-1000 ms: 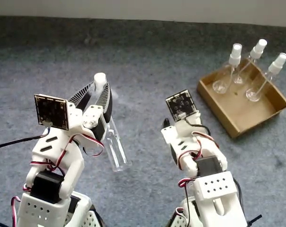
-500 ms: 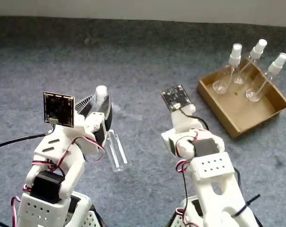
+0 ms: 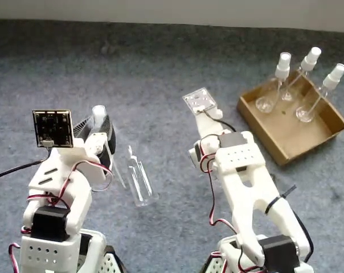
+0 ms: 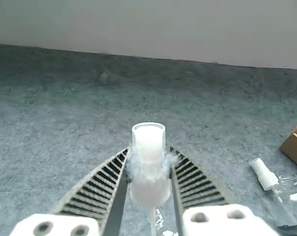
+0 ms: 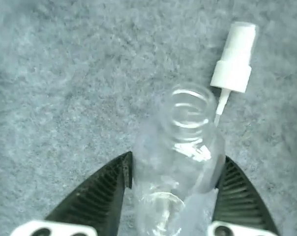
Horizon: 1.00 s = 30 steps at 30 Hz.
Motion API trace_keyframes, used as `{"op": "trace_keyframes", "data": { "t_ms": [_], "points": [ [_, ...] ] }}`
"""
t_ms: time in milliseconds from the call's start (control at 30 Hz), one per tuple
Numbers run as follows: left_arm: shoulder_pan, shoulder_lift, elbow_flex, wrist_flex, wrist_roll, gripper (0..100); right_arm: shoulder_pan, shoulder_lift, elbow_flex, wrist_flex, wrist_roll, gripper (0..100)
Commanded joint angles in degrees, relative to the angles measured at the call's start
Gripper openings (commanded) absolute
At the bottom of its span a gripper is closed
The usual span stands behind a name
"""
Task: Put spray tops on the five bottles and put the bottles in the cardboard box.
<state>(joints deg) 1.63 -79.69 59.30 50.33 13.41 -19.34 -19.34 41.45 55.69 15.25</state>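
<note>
Spray top (image 4: 148,162), tube downward, we find clamped in the left fingers (image 4: 104,182); the right fingers (image 5: 104,191) clasp an open bottle (image 5: 180,162) off to its right.

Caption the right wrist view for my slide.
Right gripper holds an open bottle; a spray top lies on the carpet beside it.

Covered in grey fuzzy fabric (image 3: 160,74), possibly carpet; bounded at the far edge by a pale, plain wall (image 4: 148,24).

Grey carpeted table (image 3: 160,74) with cardboard box (image 3: 286,136), 1 uncapped bottle (image 3: 139,182), 1 loose spray top (image 5: 234,54)
</note>
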Motion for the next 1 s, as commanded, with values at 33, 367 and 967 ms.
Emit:
{"op": "trace_keyframes", "data": {
  "t_ms": [33,367,967],
  "points": [
    [-0.75,-0.75,-0.31,0.35,0.44,0,-6.02,0.84,-2.33,0.4,0.53,20.9],
    [-0.84,-0.75,2.59,2.55,0.35,0,-6.37,10.42,-6.11,4.18,3.43,24.5],
    [-0.84,-0.75,2.95,2.64,0.35,0,-5.93,10.77,-12.53,13.14,5.19,31.5]
  ]
}}
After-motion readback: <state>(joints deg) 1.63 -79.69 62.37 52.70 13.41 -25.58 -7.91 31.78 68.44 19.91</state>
